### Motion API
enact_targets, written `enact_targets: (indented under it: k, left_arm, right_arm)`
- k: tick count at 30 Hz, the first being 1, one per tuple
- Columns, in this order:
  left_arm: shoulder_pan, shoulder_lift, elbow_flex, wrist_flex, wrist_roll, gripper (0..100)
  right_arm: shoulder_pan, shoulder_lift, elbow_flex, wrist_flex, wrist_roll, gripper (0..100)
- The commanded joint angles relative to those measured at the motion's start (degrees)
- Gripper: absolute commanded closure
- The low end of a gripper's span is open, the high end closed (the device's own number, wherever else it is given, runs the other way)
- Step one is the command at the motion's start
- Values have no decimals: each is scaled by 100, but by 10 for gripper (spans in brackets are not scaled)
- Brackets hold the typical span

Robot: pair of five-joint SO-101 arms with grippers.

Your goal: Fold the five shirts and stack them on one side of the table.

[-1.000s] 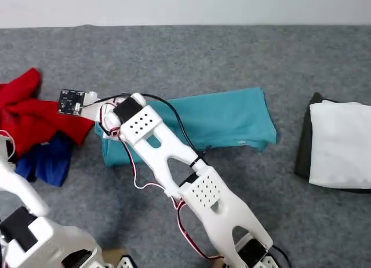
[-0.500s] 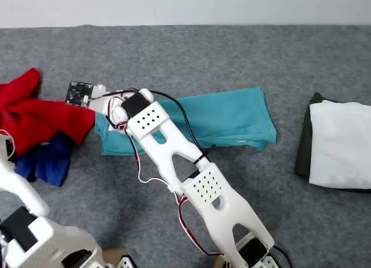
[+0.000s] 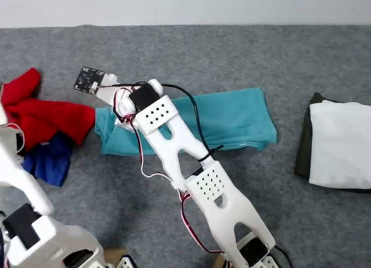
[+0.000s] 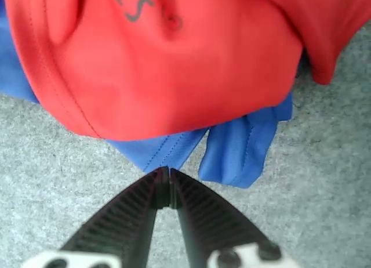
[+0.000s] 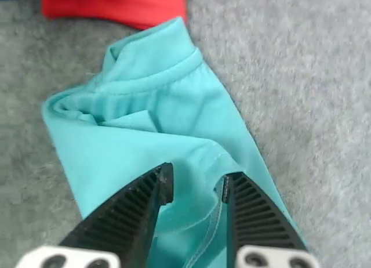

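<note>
Hovering over the 9 o'clock end of the teal shirt (image 3: 232,120), the right pincer (image 5: 196,184) stands a little open, its jaws apart with nothing gripped and teal cloth beneath them. The teal shirt lies folded into a long band across the middle of the grey tabletop (image 3: 232,53), running from 9 to 3 o'clock, and the right arm (image 3: 208,189) stretches over it from 6 o'clock. At the tabletop's 9 o'clock side the red shirt (image 3: 46,120) lies crumpled, its edge just beside the teal shirt's end. The blue shirt (image 3: 43,160) is bunched at the red one's 6 o'clock, partly under it. The left pincer (image 4: 168,181) is closed tip to tip and holds nothing, its tips just at the blue shirt's hem above the bare tabletop. At the 3 o'clock edge the white shirt (image 3: 342,143) rests folded on the dark shirt (image 3: 304,140), which shows along its 9 o'clock side.
</note>
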Motion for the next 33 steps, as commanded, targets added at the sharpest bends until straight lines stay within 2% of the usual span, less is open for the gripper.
enact_targets:
  k: [1, 5, 8, 17, 19, 22, 24, 30, 33]
  left_arm:
    - [35, -35, -31, -53, -9, 992]
    - [35, -44, -31, 44, 0, 992]
    - [26, -44, -31, 149, 0, 993]
    - [26, -97, -31, 202, 0, 993]
    - [9, -97, -31, 246, 0, 993]
    - [0, -97, -31, 281, 0, 993]
    - [0, -97, -31, 281, 0, 993]
    - [0, -97, -31, 281, 0, 993]
    - [0, -97, -31, 281, 9, 993]
  right_arm:
    - [-57, -321, -70, 75, 44, 843]
    - [-180, -330, -53, 22, 220, 792]
    - [-92, -286, -18, 66, 211, 790]
    - [119, -646, -422, 1235, -114, 790]
    - [180, -831, -422, 1253, -229, 817]
    - [233, -1200, -369, 1253, -316, 932]
    - [215, -1429, 62, 1253, -246, 981]
    - [242, -2255, 2180, 1226, -193, 988]
    - [251, -2387, 2760, 1200, -185, 988]
